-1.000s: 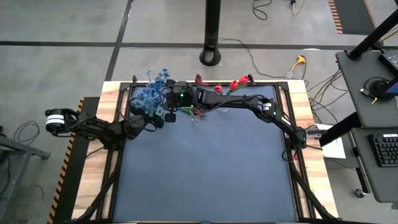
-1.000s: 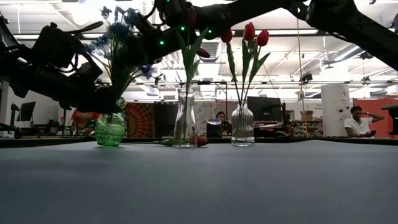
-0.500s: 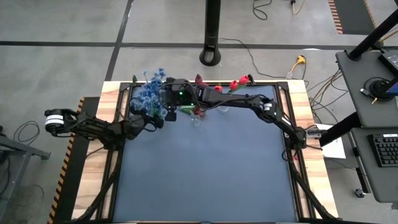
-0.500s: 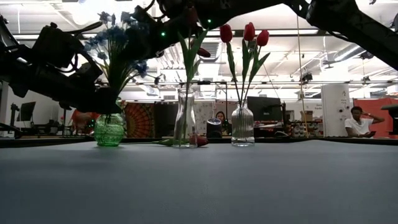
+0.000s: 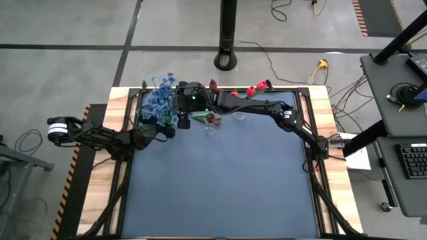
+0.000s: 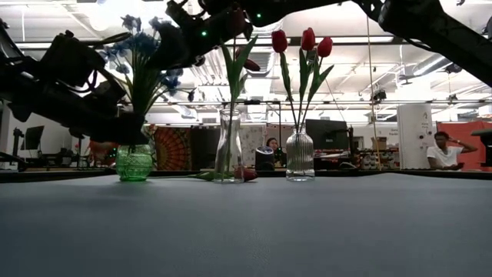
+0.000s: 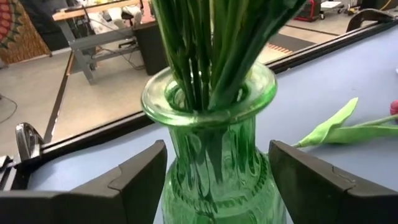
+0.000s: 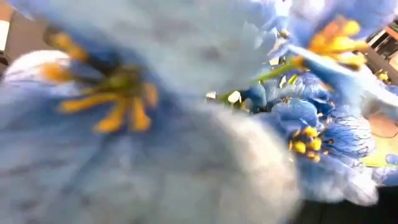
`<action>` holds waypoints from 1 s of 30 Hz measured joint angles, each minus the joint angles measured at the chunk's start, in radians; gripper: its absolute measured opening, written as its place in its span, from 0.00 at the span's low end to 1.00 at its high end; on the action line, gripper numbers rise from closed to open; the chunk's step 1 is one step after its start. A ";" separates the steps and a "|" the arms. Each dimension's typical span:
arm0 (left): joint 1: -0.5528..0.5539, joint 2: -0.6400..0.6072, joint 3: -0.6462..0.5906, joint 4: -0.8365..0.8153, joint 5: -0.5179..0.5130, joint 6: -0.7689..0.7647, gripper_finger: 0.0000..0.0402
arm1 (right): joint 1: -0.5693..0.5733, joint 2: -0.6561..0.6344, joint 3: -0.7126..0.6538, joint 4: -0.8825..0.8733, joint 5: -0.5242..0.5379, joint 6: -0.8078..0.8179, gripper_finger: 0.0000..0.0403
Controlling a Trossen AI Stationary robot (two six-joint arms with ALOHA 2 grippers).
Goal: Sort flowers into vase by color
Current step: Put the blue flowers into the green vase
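Now the left gripper is bracing the green vase, jaws open around it; the right gripper, its jaws hidden, is hovering among the blue flowers at far left and may be snagging blossoms, tipping the vase.

Counter: blue-grey top inside a wooden border. Three vases stand in a row along its far edge: a green vase, a clear slim vase, a clear ribbed vase. One red flower lies flat by the slim vase
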 joint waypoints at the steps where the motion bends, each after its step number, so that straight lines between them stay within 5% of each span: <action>1: -0.003 -0.005 0.000 -0.011 0.000 -0.005 0.66 | 0.000 0.000 0.006 -0.011 0.000 0.000 0.64; 30: -0.009 -0.208 -0.001 -0.198 0.003 -0.026 0.66 | 0.005 -0.002 0.035 -0.044 -0.001 0.017 0.73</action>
